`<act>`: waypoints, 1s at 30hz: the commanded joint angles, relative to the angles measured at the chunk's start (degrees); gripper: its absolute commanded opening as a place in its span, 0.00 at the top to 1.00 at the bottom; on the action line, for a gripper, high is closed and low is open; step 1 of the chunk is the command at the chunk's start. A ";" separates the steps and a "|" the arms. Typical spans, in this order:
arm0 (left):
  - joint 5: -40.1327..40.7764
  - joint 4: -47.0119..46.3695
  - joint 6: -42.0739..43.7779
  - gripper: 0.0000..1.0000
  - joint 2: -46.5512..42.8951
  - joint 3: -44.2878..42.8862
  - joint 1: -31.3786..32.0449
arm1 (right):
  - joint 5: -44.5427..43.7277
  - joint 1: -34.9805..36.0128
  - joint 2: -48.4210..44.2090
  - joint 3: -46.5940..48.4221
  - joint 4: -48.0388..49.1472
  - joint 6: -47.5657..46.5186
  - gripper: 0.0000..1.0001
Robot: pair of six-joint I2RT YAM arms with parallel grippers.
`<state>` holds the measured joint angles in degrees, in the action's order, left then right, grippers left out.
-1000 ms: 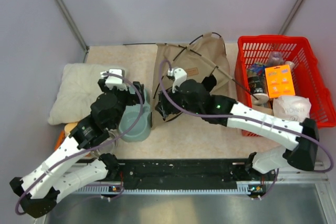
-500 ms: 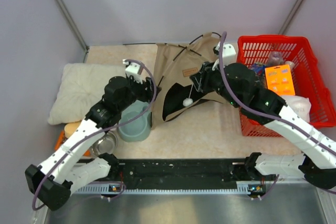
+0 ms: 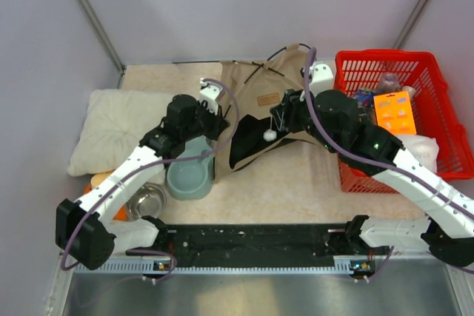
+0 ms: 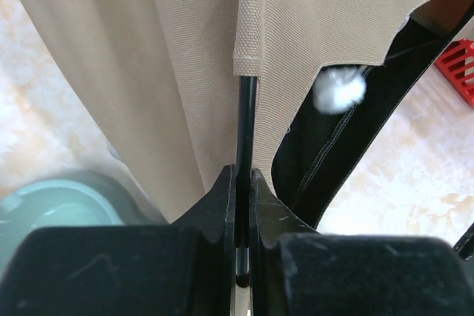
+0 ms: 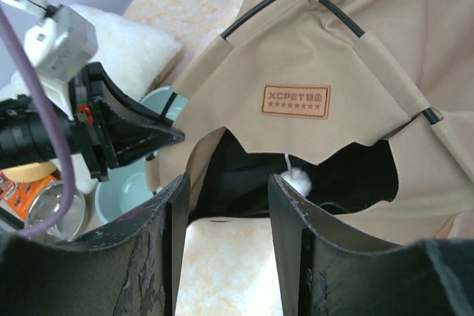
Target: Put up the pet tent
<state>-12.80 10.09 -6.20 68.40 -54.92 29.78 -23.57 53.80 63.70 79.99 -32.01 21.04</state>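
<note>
Pinching a thin black pole at the pet tent's left edge, the left gripper is clamped tight. The right gripper hovers apart, empty, facing the doorway. The half-raised tent sits between pillow and red basket. That narrow pinch could slip, likely collapsing the fabric.

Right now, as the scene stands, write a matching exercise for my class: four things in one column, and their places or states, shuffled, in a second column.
Column 1
1. small white fluffy ball
2. red plastic lattice basket
3. cream plush pillow
4. left tool

Column 2
A. at the left side of the table
B. shut on a thin black tent pole
C. hanging in the dark doorway of the tan fabric tent
D. at the right side of the table

Pairs: 1-C, 2-D, 3-A, 4-B
</note>
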 commanded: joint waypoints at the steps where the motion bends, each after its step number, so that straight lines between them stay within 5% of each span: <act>1: -0.48 5.19 8.91 1.00 -1.86 -8.35 -0.60 | -1.30 -0.27 -1.56 2.89 0.54 -0.56 0.53; 12: 3.30 24.70 29.90 1.00 -5.03 -24.27 -0.95 | 0.54 -0.27 -0.95 4.92 0.54 0.06 0.52; 17: -3.52 29.19 40.81 1.00 -5.12 -25.68 -8.57 | 1.95 -0.19 0.28 5.18 0.63 1.02 0.48; 25: -7.69 30.78 52.85 1.00 -2.67 -27.35 -18.87 | 0.54 -0.19 1.69 3.60 -5.86 3.48 0.22; 30: -8.82 25.61 52.96 1.00 -0.56 -27.00 -23.44 | 10.01 -0.36 3.35 0.18 -9.99 2.34 0.11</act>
<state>-20.93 41.69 43.55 66.00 -79.81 9.80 -20.78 53.76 65.67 81.84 -37.95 23.81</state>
